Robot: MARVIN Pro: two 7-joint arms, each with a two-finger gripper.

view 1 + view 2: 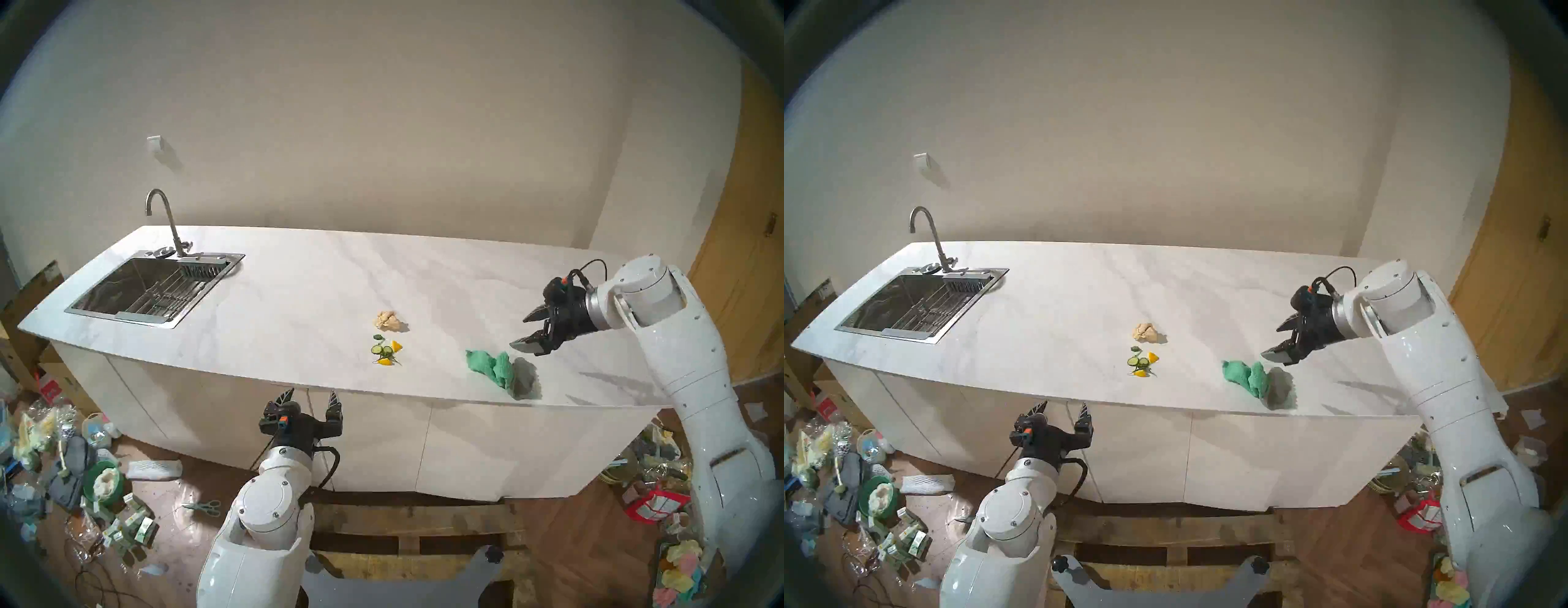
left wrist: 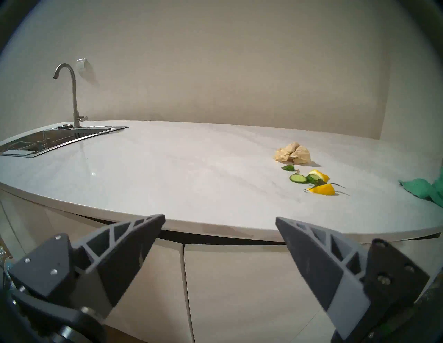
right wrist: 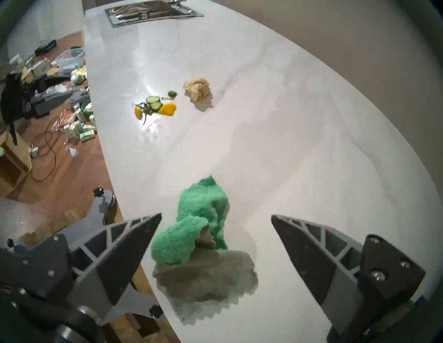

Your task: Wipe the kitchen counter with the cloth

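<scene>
The teal-green cloth lies crumpled near the front right edge of the white marble kitchen counter, its grey reverse spread flat beside it. My right gripper hovers open just above and behind the cloth, touching nothing; in the right wrist view the cloth sits between and ahead of the spread fingers. My left gripper stands open in front of the counter's front edge, slightly above the level of the top, with nothing in it. The cloth's tip shows at the left wrist view's right edge.
A beige paper wad and cucumber slices with lemon wedges lie mid-counter, left of the cloth. A steel sink and curved tap occupy the far left. Clutter covers the floor on both sides.
</scene>
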